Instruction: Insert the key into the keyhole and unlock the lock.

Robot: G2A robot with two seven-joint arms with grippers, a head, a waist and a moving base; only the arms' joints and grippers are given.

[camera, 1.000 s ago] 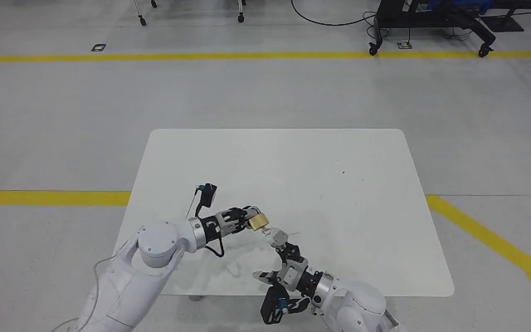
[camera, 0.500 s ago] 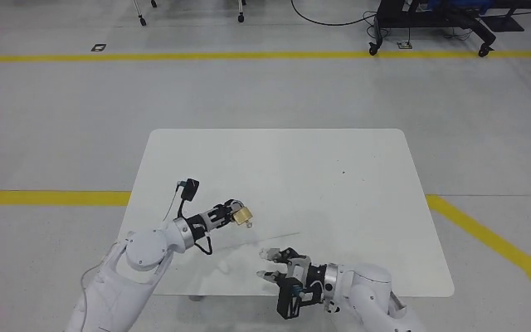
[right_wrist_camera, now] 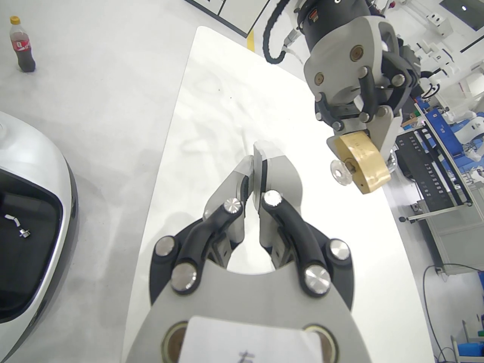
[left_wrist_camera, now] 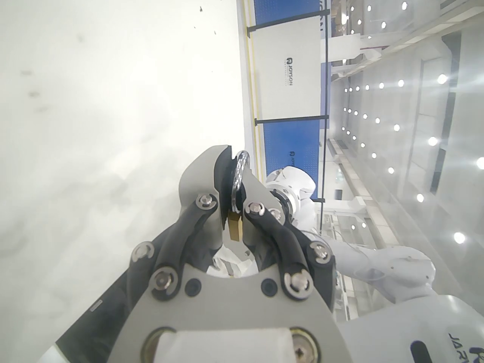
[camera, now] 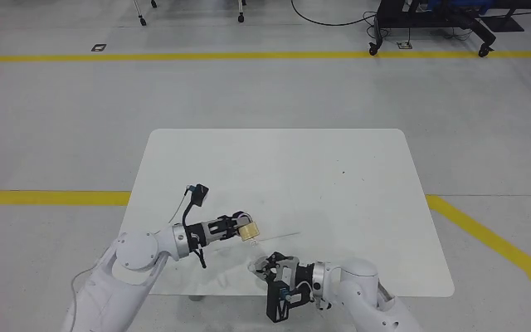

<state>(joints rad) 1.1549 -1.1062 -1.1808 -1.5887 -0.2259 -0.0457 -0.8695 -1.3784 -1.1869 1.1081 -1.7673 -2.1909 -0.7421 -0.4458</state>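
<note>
A brass padlock (right_wrist_camera: 366, 166) hangs above the white table (camera: 332, 166), near its front left. My left gripper (left_wrist_camera: 237, 169) is shut on the lock's steel shackle (left_wrist_camera: 238, 175). From above, the padlock (camera: 247, 228) juts out of that gripper (camera: 237, 226). A key with a round clear head (right_wrist_camera: 340, 172) sticks out of the lock's keyhole. My right gripper (right_wrist_camera: 258, 160) is shut with nothing between its fingers. It sits a little in front of and below the lock, apart from the key. In the top view this gripper (camera: 261, 267) is close to the table's front edge.
A thin line mark (camera: 278, 236) lies on the table just right of the lock. A cola bottle (right_wrist_camera: 22, 48) stands on the floor off the table's side. A dark cart (camera: 431, 17) stands far behind.
My right gripper has shut and moved down a little, leaving the key in the keyhole. The left gripper shifted the padlock slightly left.
</note>
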